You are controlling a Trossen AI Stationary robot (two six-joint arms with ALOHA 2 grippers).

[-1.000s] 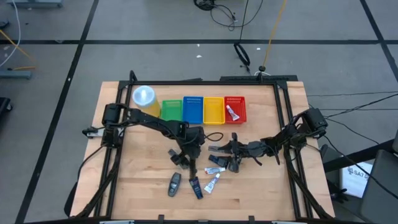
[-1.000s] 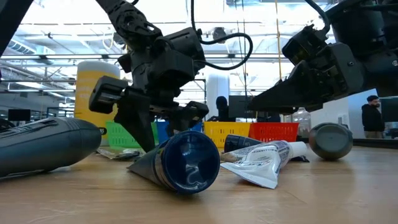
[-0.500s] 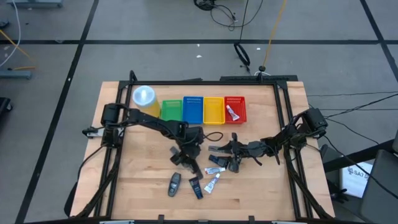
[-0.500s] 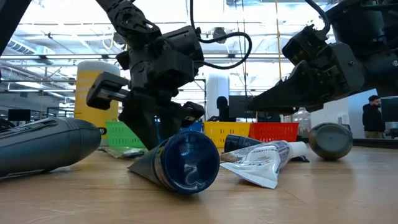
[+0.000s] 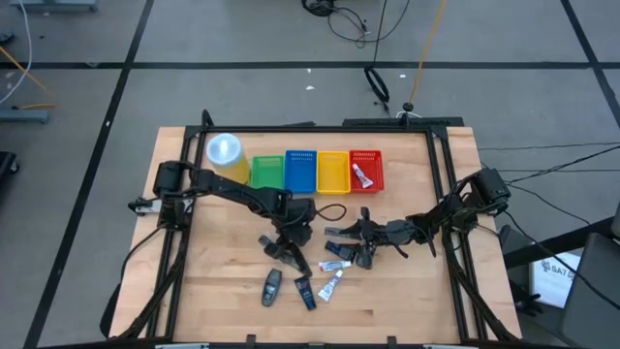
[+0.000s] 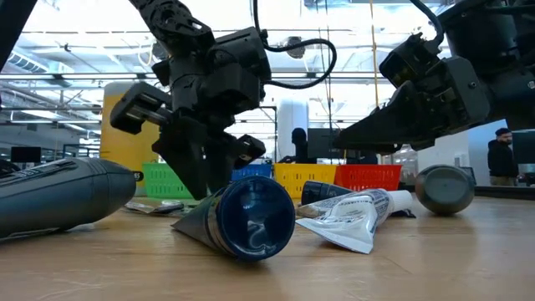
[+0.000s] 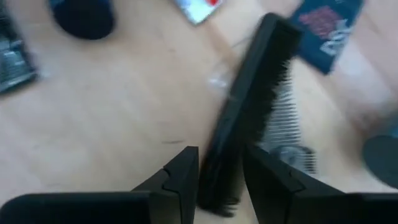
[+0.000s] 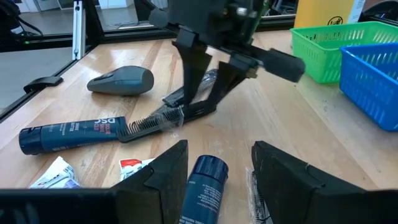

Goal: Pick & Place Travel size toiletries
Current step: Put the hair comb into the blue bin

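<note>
A black comb (image 8: 163, 119) in clear wrap lies mid-table, and my left gripper (image 7: 221, 180) stands over its plain end, partly open and opening; the high view shows this gripper (image 5: 289, 249) too. My right gripper (image 8: 217, 180) is open and low over the table (image 5: 356, 254). A dark blue capped tube (image 8: 204, 179) lies between its fingers, untouched. Around them lie a grey oval stick (image 5: 272, 287), a dark blue tube (image 5: 304, 292), white tubes (image 5: 332, 283) and a grey sachet (image 5: 335, 233). One white tube (image 5: 360, 175) lies in the red basket. My left gripper has the comb's plain end (image 7: 219, 163) between its two parted fingers, which lie across the comb. The fingers (image 8: 194, 78) come from above, slanting down. The comb's toothed end (image 8: 134, 130) rests on the table.
Green (image 5: 266, 172), blue (image 5: 300, 171), yellow (image 5: 333, 171) and red (image 5: 367, 155) baskets stand in a row along the far side, with the tall yellow canister (image 5: 224, 152) to their left. A black cable (image 5: 334, 210) loops behind the left gripper. Bare wood lies near left and near right.
My left gripper has tipped over the comb, its wrist swinging up and toward the table's left while its fingertips stay at the comb's end. The right arm and the other items have kept still.
</note>
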